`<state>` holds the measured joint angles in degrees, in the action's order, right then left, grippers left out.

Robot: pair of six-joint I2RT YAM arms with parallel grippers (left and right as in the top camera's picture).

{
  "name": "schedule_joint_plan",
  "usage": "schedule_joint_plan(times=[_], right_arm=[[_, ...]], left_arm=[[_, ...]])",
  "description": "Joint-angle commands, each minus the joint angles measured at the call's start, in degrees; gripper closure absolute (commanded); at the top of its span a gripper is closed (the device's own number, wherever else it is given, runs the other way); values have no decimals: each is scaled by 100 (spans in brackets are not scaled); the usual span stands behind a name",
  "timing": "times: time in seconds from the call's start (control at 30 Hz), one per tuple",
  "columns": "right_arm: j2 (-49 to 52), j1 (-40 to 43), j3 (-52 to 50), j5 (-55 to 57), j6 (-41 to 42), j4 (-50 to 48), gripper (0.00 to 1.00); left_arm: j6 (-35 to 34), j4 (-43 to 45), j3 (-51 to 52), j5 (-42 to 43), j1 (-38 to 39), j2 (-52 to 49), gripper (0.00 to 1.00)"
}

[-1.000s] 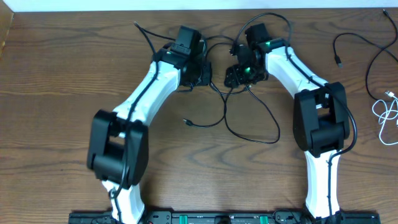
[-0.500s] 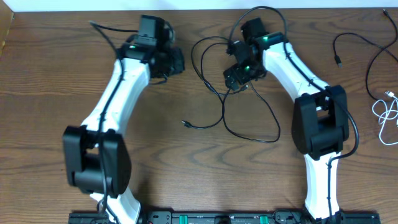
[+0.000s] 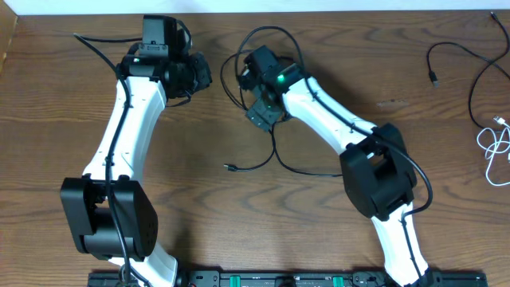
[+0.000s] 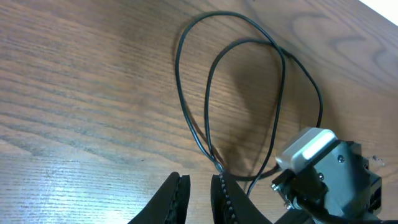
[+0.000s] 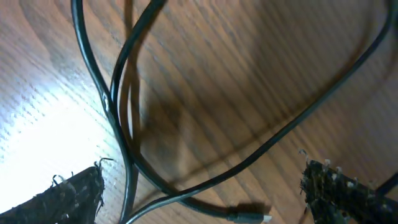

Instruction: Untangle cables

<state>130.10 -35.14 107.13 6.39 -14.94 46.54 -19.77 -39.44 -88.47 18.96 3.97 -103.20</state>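
A tangle of thin black cables [image 3: 275,151] lies at the table's back middle, and one plug end [image 3: 229,167] trails out to the front left. My right gripper [image 3: 255,96] hangs over the tangle, open wide. In the right wrist view its fingertips [image 5: 68,193] stand either side of crossing strands and a small plug [image 5: 249,217] on the wood. My left gripper [image 3: 203,77] is just left of the loops. Its jaws [image 4: 199,193] are all but shut, and only wood shows in the narrow slit. Looped strands [image 4: 178,68] meet just ahead of its right fingertip [image 4: 222,190]; contact is unclear.
At the far right lie two separate black cables [image 3: 433,64] [image 3: 476,84] and a coiled white cable [image 3: 496,147]. The right gripper's body [image 4: 323,168] sits close by the left fingers. The table's back edge [image 3: 319,11] runs just behind the left gripper.
Both arms swung left. The left gripper pulled away from the tangle toward the back left. The right gripper opened wide and followed, and the cable loops shifted left.
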Motion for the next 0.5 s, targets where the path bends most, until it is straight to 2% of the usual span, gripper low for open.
schedule_joint_plan(times=[0.0,0.1,0.27,0.47], right_arm=[[-153,22,81,188,254,-17,1],[-153,46,81,15,282,48,1],[-190,350,103,260,1215,203,1],[-387,957,264,-236,1279,654,2]], left_arm=[[-72,-87,13,-177,7,-195,81],[-74,-168,13,-203,7,-343,81],[-74,-251,55,-144,85,-697,81],[-74,-109,59,-142,328,-1178,81]])
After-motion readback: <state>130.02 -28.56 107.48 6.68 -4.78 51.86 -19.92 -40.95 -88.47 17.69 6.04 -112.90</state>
